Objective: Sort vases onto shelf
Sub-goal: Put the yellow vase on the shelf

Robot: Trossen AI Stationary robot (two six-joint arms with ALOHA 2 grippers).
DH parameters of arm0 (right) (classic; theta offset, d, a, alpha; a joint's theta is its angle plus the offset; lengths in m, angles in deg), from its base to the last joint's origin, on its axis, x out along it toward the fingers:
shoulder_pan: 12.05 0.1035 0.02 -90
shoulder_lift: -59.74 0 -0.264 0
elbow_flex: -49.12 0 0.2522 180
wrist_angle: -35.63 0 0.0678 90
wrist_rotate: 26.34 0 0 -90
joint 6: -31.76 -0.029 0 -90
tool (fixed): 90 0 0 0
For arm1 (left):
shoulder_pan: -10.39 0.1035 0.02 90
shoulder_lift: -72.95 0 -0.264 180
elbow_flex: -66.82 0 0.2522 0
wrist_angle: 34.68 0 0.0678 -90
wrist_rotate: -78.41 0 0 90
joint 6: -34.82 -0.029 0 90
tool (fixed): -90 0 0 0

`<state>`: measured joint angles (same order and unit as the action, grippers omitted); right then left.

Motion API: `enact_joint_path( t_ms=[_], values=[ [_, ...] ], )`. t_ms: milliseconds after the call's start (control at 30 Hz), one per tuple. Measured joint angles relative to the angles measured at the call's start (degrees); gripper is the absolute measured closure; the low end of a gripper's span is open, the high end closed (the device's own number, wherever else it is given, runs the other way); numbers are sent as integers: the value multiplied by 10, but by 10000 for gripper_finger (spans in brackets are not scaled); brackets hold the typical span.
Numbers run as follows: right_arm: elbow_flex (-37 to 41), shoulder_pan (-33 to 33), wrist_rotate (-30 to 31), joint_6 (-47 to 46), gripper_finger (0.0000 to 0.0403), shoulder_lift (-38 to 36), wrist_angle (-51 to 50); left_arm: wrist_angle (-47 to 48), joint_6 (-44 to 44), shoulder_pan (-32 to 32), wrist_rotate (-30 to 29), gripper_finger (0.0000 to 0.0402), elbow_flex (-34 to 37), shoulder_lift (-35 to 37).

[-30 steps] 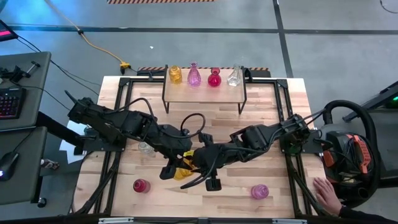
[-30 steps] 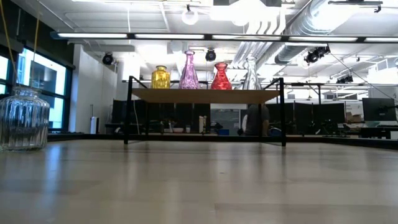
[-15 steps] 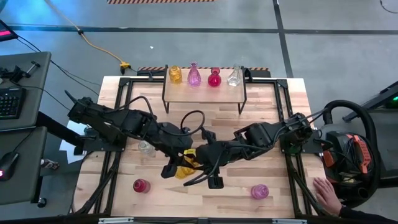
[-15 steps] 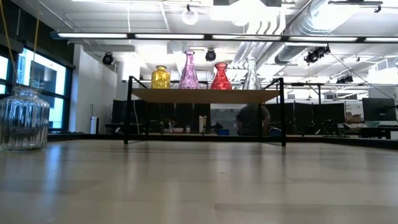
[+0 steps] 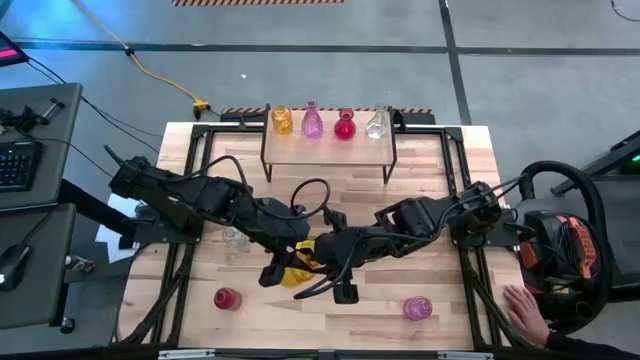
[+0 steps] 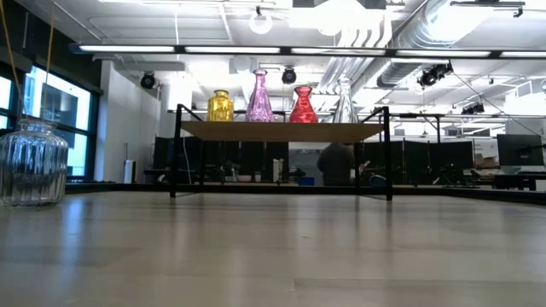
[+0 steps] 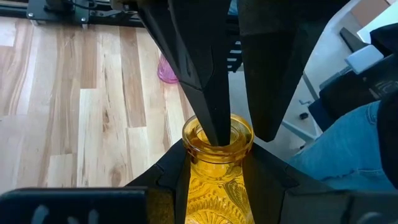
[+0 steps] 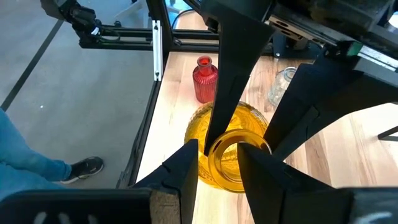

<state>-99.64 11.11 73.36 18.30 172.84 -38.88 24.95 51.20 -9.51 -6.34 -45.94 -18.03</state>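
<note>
Gripping the yellow vase (image 7: 217, 183) with the left pincer, well out in front of the shelf (image 5: 330, 150): clamped on it with the left gripper (image 7: 219, 163) about the neck, and with the right gripper (image 8: 221, 163) part open up at the mouth. Looks like a handover between arms, though hard to tell whether lifted clear of the table (image 5: 430, 200). Handling call: light, rigid and brittle, being glass, and slick with it, so liable to slide or twist between hard fingers. Best taken at the narrow neck just under the thick lip, not by the round belly, and squeezed gently. Glossy amber yellow, with a pressed pattern over the belly and a ringed, open mouth. Up on the shelf, four vases (image 5: 330, 123) in a row, yellow, pink, red and clear, standing on the pale wood top over thin black legs. Waiting in front of the shelf: a ribbed clear vase (image 5: 235, 238) off towards its left end, a red vase (image 5: 227, 298) farther out that way, and a pink vase (image 5: 417, 307) far out past its right end. Risk of glass knocking metal on release, so let go with one pincer only once firmly held by the other.
</note>
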Motion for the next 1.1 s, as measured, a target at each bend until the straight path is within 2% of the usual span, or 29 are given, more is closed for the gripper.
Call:
enact_joint_path(
  t_ms=[367,567,733,1100],
  values=[
    [-3,-2,6,2,292,-18,28,18,0,0,-1,298,4,-3],
    [-2,-2,24,-6,292,-31,2,16,-3,0,-17,298,2,-2],
    [0,-1,41,-4,292,-41,-5,29,-21,0,-64,297,2,8],
    [0,-1,125,31,292,-100,-7,50,-46,23,-210,298,1,93]
  ],
)
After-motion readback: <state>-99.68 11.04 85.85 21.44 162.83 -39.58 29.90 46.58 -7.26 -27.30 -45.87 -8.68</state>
